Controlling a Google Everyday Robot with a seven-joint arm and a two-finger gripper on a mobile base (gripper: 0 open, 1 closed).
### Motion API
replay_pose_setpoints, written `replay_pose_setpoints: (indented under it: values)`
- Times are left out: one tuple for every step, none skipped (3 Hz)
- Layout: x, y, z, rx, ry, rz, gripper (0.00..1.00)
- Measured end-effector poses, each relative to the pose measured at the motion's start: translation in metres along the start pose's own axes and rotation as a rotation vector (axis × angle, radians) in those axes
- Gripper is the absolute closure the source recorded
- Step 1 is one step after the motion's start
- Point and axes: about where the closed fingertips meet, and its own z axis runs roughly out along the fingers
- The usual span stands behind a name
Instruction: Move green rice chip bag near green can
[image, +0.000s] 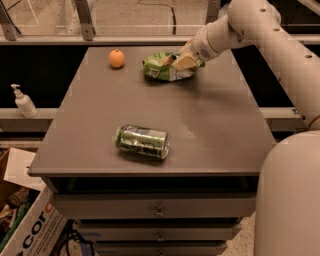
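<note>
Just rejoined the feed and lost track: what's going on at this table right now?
The robot's arm reaches across the far side of the table, its pincer down on the right end of the green rice chip bag; whether it grips is unclear. An orange sits left of the bag. The green can lies on its side near the front edge, well apart, so the bag is not yet near it.
</note>
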Motion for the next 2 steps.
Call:
replay_pose_setpoints:
  values:
    - [-0.01,0.005,-0.036,-0.002,-0.059,0.009,1.0]
    - [-0.029,0.023,-0.08,0.003,-0.131,0.015,1.0]
